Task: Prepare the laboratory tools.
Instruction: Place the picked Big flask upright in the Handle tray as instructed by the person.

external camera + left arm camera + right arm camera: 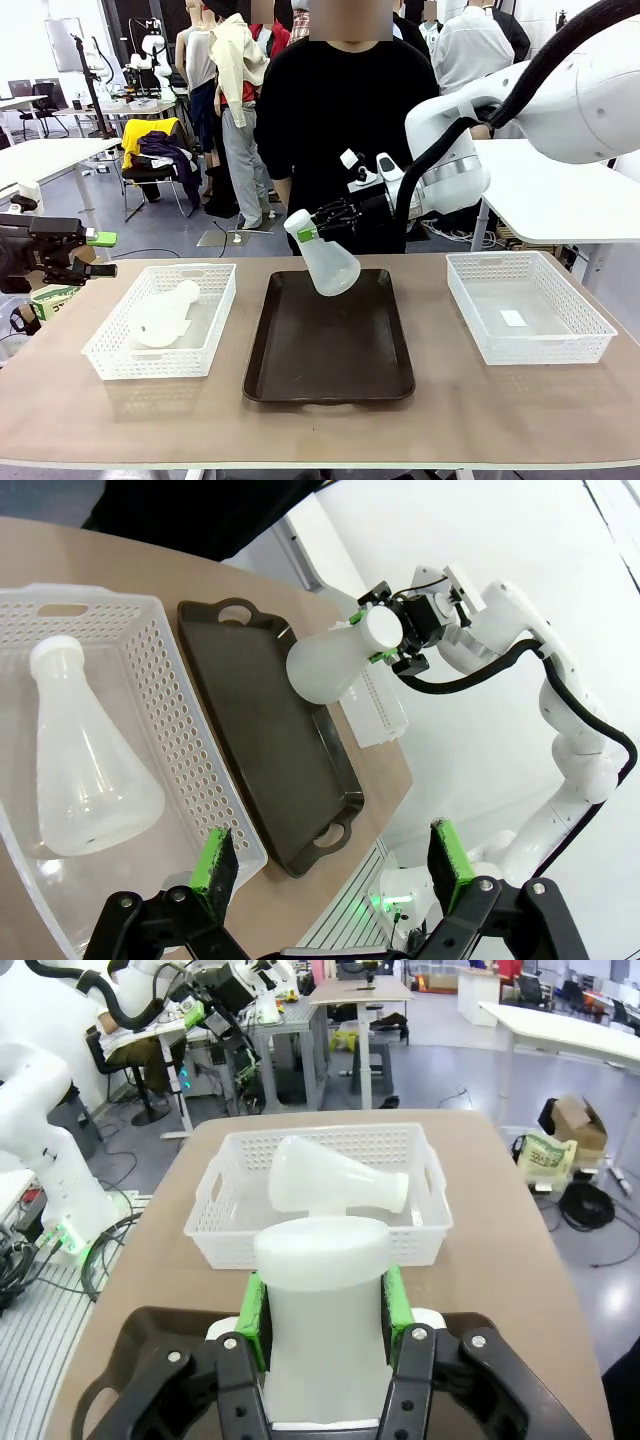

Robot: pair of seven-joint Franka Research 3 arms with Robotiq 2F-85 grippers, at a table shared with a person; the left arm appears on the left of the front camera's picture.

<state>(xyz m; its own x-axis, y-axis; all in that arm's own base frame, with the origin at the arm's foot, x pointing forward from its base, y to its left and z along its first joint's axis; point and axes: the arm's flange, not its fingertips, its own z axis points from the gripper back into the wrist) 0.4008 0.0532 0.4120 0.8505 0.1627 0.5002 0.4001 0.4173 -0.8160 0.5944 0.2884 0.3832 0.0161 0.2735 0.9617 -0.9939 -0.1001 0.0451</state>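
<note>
1 tan wooden table (60, 400) carries 1 dark brown handled tray (330, 350) between 2 white mesh baskets, the left basket (215, 320) and the right basket (590, 335). 1 translucent frosted-white conical flask (330, 262) hangs tilted over the tray's far end, its neck clamped in our right gripper (308, 235). The second flask (165, 315) lies on its side in the left basket. Our left gripper (103, 254) hovers beside that basket, jaws spread and empty. We judge the job unfinished: 0 flasks stand on the tray yet.

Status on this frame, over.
Right hand shut on first flask, tilted over tray. Left hand open, beside left basket. Second flask lying in it. Nothing blocking tray.
</note>
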